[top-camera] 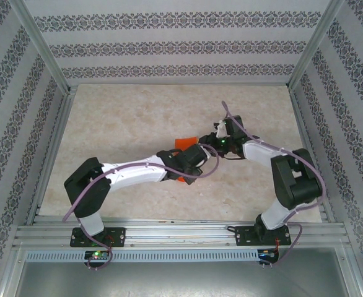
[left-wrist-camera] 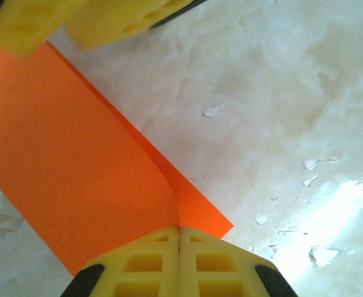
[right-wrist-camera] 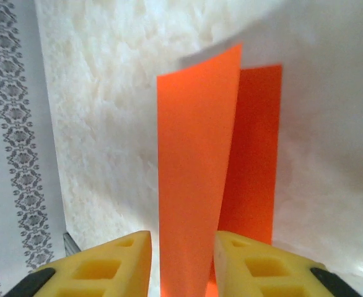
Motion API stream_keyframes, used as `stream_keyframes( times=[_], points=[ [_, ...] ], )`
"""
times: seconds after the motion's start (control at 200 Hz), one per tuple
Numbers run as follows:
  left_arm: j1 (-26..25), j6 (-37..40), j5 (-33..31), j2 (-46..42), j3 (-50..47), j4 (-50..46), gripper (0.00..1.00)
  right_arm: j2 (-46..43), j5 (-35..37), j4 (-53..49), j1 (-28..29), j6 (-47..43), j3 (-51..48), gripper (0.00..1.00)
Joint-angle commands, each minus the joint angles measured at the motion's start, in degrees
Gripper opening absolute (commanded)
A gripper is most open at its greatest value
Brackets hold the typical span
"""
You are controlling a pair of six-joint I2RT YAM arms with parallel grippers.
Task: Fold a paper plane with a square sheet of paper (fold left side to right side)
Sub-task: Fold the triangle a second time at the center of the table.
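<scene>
Work is centring on the square sheet of paper [left-wrist-camera: 76,167], which is lying doubled over on the table [left-wrist-camera: 280,111] between our two tools. On the left, we are pinching it with the left gripper [left-wrist-camera: 179,238]. Its jaws are pressing fully together, and the curled upper layer and the flat lower layer are both running into the seam at the fingertips. We are judging that this clamp is there to pin the two edges in line while the crease is being set. From those fingertips the sheet is stretching away ahead and to the left, toward the other tool's yellow fingers at its far end. On the right, we are holding the right gripper [right-wrist-camera: 181,244] with its jaws parted partway. The raised flap is rising between them and away ahead, with the lower layer showing just to its right. Nothing is being squeezed there as far as we can tell, so we are judging this tool free, probably placed to guide the flap down.
</scene>
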Motion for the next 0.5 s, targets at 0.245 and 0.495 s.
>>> stream_keyframes(
  times=[0.245,0.495],
  points=[
    [11.6,-14.7,26.0,-4.5,-5.9,6.9,0.0,-13.4,3.9,-0.9,-2.4,-3.8,-13.0,0.22],
    [15.8,-17.9,33.1,-5.1,-8.8,11.1,0.0,-13.9,4.0,3.3,4.9,-1.2,-17.3,0.0]
  ],
)
